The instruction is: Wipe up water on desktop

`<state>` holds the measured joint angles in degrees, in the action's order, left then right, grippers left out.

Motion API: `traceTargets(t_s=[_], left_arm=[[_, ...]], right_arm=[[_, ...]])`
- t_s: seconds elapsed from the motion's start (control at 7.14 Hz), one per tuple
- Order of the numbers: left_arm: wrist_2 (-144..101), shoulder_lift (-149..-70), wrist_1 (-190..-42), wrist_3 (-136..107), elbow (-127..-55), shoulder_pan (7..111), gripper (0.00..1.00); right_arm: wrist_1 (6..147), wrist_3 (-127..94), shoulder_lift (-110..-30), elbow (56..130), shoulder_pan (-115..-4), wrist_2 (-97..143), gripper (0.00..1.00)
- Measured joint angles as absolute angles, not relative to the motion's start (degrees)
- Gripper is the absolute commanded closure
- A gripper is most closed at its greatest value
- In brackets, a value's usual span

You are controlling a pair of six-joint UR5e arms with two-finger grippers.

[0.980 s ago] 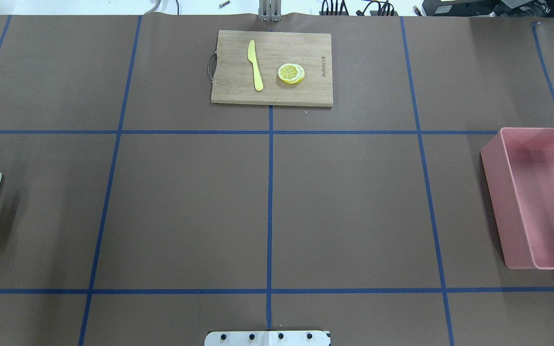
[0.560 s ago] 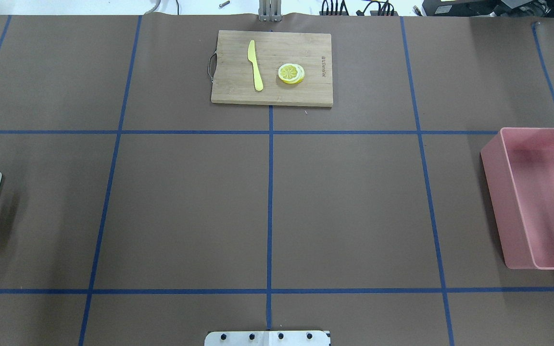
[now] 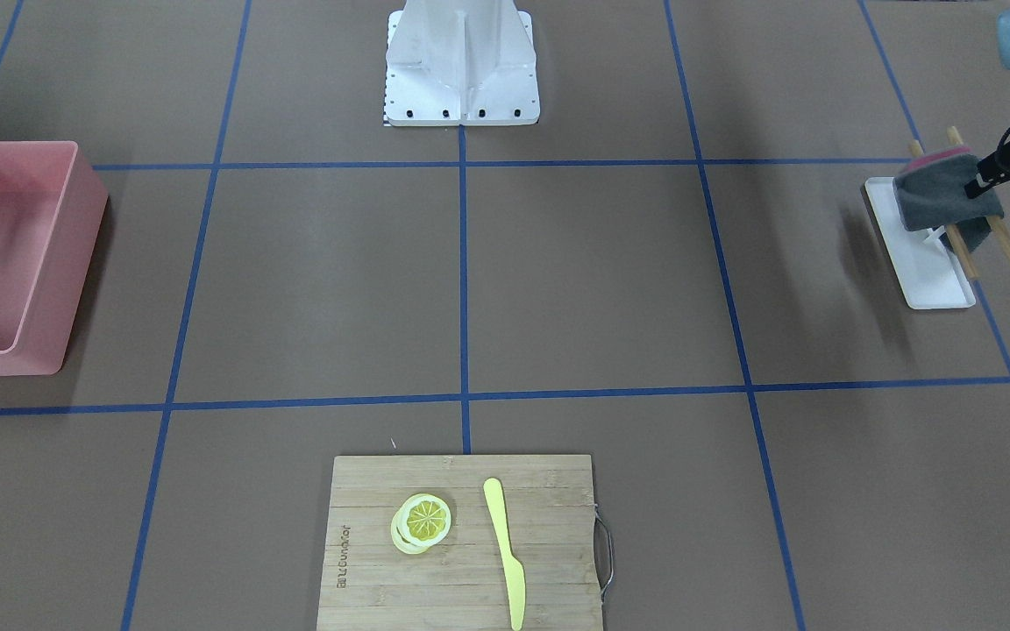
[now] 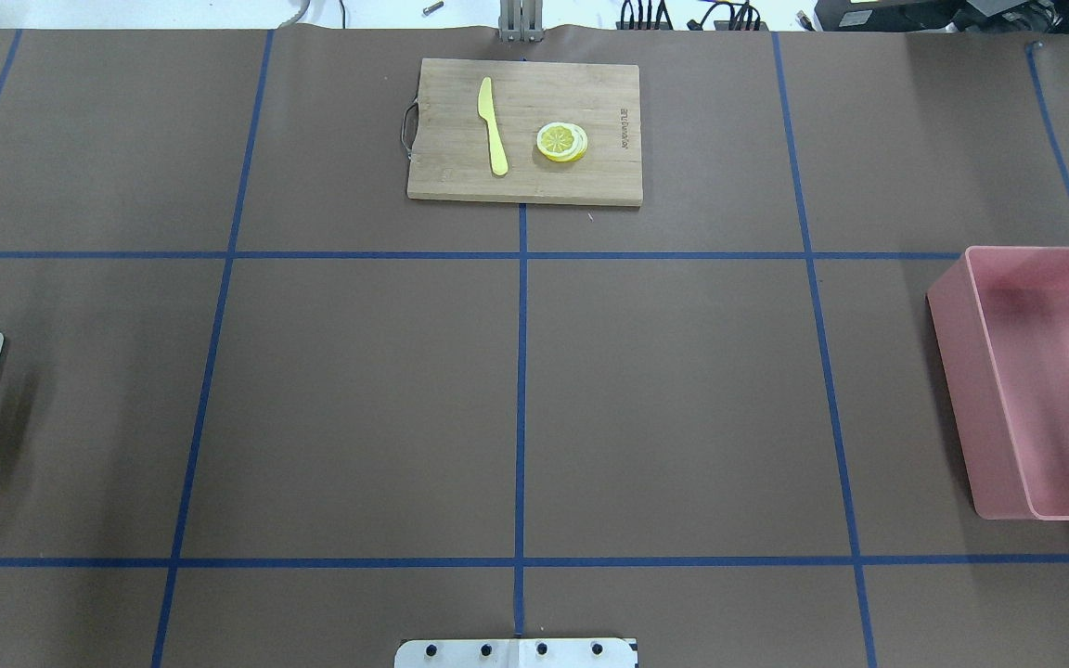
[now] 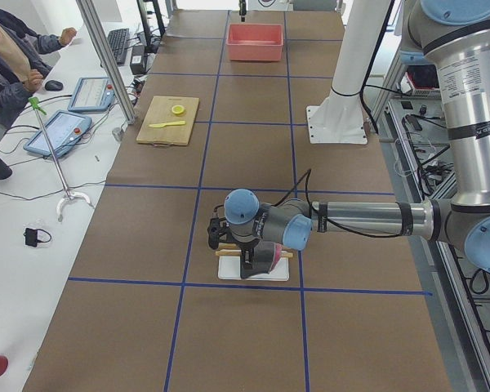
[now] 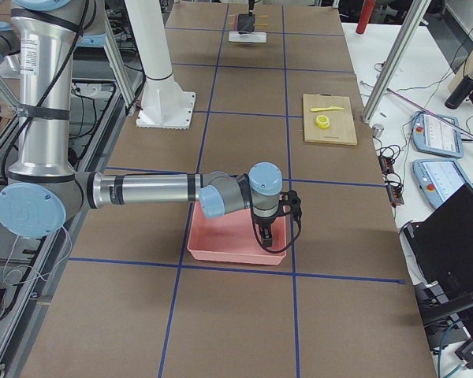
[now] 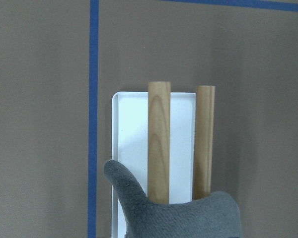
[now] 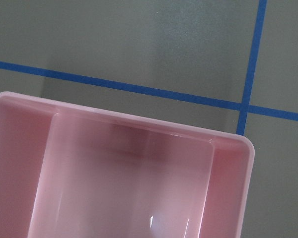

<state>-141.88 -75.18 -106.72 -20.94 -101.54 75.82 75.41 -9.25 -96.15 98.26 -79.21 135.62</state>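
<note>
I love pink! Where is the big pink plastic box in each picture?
Overhead exterior: the pink plastic box sits at the right edge, mid-height.
Exterior front-facing: left edge, upper half.
Exterior left: top centre, far away.
Exterior right: centre, close by.
Right wrist-mounted: fills the bottom.
Left wrist-mounted: not in it.
Shared landmark: the bamboo cutting board, in all four exterior views.

The matte brown taped desktop (image 4: 358,399) lies open across its middle squares, bounded by the bamboo cutting board (image 4: 451,167) at the far edge, the pink plastic bin (image 4: 971,390) on the robot's right, the white tray (image 3: 930,280) with wooden-dowel rack (image 7: 159,124) and grey cloth (image 3: 935,197) on its left, and the white pedestal (image 3: 461,96).
</note>
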Motion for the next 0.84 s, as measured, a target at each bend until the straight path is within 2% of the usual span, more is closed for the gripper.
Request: traceTargets(t_s=[0.14,0.28,0.42,0.7,0.84], left_arm=[[-142.35,-75.18,-106.56,-20.98,-101.38,75.67,0.21],[-142.54,-75.17,-106.43,-21.02,-101.24,75.50,0.33],[-142.61,-75.16,-106.38,-21.06,-101.09,75.39,0.52],[-142.70,-75.15,-106.35,-22.05,-101.03,75.31,0.83],[-142.72,-75.16,-106.42,-23.30,-101.04,75.27,0.94]], right_arm=[[75.41,-9.24,-96.15,98.26,-79.20,135.57,0.00],[75.41,-9.23,-96.14,98.24,-79.11,135.54,0.00],[75.41,-9.25,-96.10,98.21,-79.02,135.53,0.00],[75.43,-9.30,-96.07,98.18,-78.75,135.53,0.00],[75.45,-9.33,-96.07,98.18,-78.53,135.53,0.00]])
